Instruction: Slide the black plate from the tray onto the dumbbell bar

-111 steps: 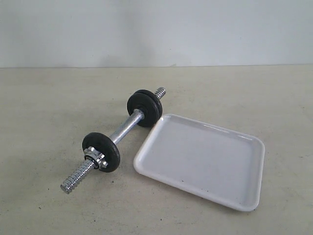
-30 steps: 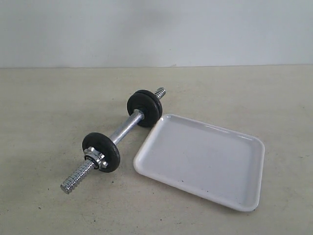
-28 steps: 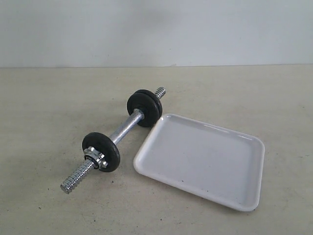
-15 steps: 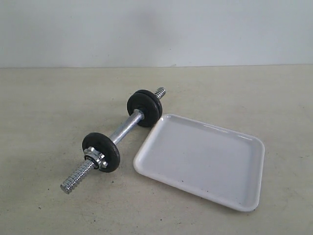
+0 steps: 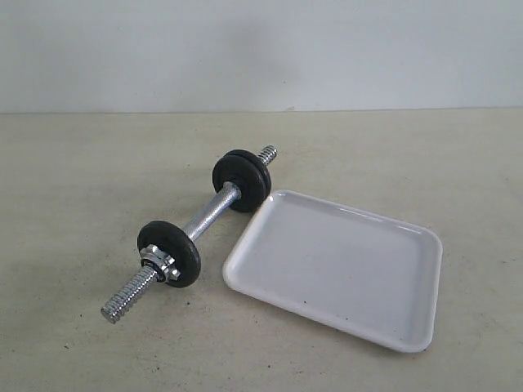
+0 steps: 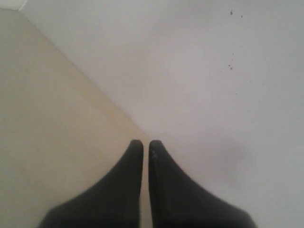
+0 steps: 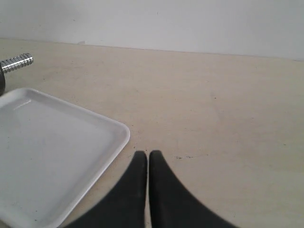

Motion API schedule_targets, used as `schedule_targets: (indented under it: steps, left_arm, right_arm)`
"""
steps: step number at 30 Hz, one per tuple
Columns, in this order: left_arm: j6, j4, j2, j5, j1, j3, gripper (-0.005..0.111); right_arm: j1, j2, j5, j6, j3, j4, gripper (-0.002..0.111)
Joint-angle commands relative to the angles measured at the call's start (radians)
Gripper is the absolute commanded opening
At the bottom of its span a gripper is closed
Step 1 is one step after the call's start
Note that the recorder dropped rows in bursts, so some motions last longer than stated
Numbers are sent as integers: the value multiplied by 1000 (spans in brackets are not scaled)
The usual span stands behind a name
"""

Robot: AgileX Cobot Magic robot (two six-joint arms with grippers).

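Altogether three plates (image 5: 181, 247); one tray (image 5: 335, 265) (white)

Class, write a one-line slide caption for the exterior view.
Chrome dumbbell bar carrying black plates near both ends lies beside a white tray with no plate in it.

a bare lab-style test bench: plain beige tabletop (image 5: 73, 204) against a blank white wall (image 5: 261, 49).
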Motion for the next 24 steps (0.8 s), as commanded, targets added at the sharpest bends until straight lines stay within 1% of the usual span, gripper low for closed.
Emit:
schedule_targets:
  steps: [1, 5, 8, 17, 22, 24]
  left_arm:
    - [5, 84, -3, -5, 3, 60, 4]
    - [5, 84, -3, -8, 3, 71, 4]
    - [5, 94, -3, 26, 3, 71, 4]
    - [5, 114, -3, 22, 3, 71, 4]
    - [11, 114, -3, -95, 3, 71, 4]
    - [-29, 95, -3, -149, 3, 71, 4]
  right_arm:
    - [-32, -4, 4, 5, -1, 5, 0]
    - [-41, -4, 8, 5, -1, 7, 0]
    - [-41, -4, 11, 5, -1, 12, 0]
    - [-41, -4, 18, 5, -1, 12, 0]
    - [-41, -4, 18, 5, -1, 12, 0]
    - [-41, -4, 18, 5, -1, 12, 0]
